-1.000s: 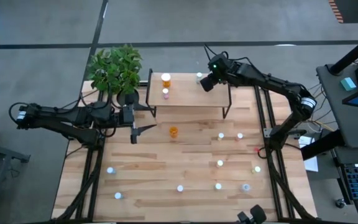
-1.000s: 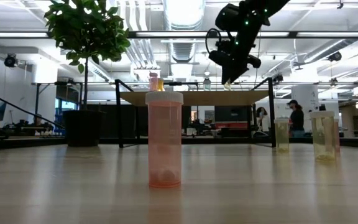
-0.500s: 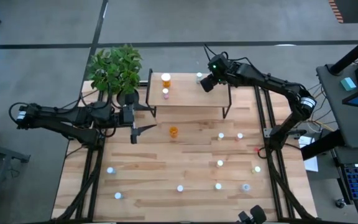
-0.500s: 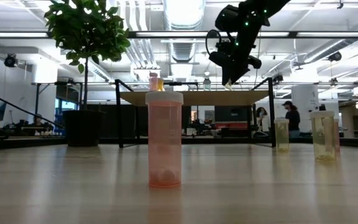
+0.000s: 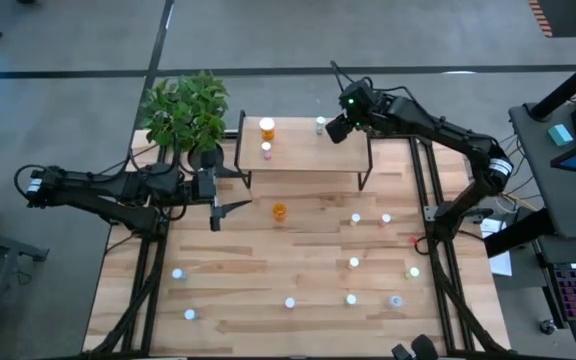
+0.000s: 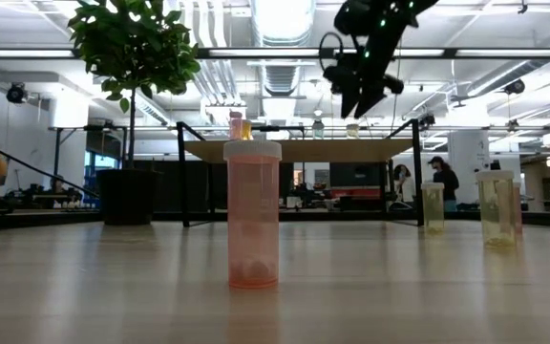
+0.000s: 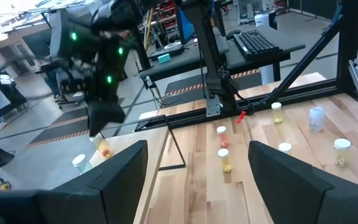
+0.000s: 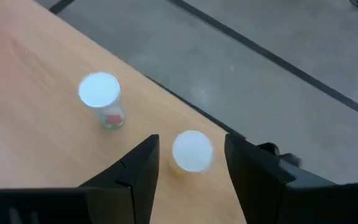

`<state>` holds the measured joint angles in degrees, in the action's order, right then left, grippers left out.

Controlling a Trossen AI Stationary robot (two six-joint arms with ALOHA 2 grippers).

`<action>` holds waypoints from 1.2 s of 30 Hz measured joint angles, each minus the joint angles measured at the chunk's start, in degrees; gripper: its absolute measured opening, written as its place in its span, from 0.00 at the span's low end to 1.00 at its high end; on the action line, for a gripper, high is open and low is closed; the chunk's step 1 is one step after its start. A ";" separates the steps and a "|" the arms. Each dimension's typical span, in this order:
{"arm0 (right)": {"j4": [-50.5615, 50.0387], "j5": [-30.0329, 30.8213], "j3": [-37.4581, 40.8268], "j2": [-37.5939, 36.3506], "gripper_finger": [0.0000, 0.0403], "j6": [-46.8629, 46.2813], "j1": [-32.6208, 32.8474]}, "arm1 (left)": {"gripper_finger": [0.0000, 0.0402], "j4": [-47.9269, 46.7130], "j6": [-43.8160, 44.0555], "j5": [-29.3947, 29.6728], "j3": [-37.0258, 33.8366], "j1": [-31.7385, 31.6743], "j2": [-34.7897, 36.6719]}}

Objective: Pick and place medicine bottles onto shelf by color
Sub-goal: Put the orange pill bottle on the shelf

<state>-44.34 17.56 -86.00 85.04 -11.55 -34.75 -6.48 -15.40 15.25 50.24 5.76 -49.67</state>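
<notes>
Between my right claw's parted fingers, untouched, stands a yellow bottle at the shelf's far edge; a green-tinted bottle sits just beyond. Farther off, my left claw waits open over the bench, near an orange bottle.

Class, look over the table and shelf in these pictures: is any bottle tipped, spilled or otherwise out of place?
The orange bottle on the table stands out: no cap shows on it. The other bottles on the shelf and on the table all stand upright with caps on. The right hand hangs open over a yellowish bottle near the shelf's edge, beside a green-tinted bottle. The left hand waits, open, beside the shelf.
</notes>
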 joint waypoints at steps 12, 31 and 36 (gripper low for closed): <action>-3.48 -2.40 -1.66 -9.76 0.43 0.00 10.15 | 0.65 -0.09 6.01 -3.77 -1.63 0.04 -2.05; -2.51 18.55 8.45 -18.04 0.42 -5.27 42.80 | 0.65 14.53 25.03 2.43 -15.42 -0.02 -23.21; -0.43 19.96 13.42 -18.68 0.41 -6.94 47.03 | 0.67 23.95 31.57 3.26 -19.35 -0.01 -29.85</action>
<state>-44.77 37.52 -72.58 66.36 -18.49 12.28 17.47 16.17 18.50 30.89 5.75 -79.52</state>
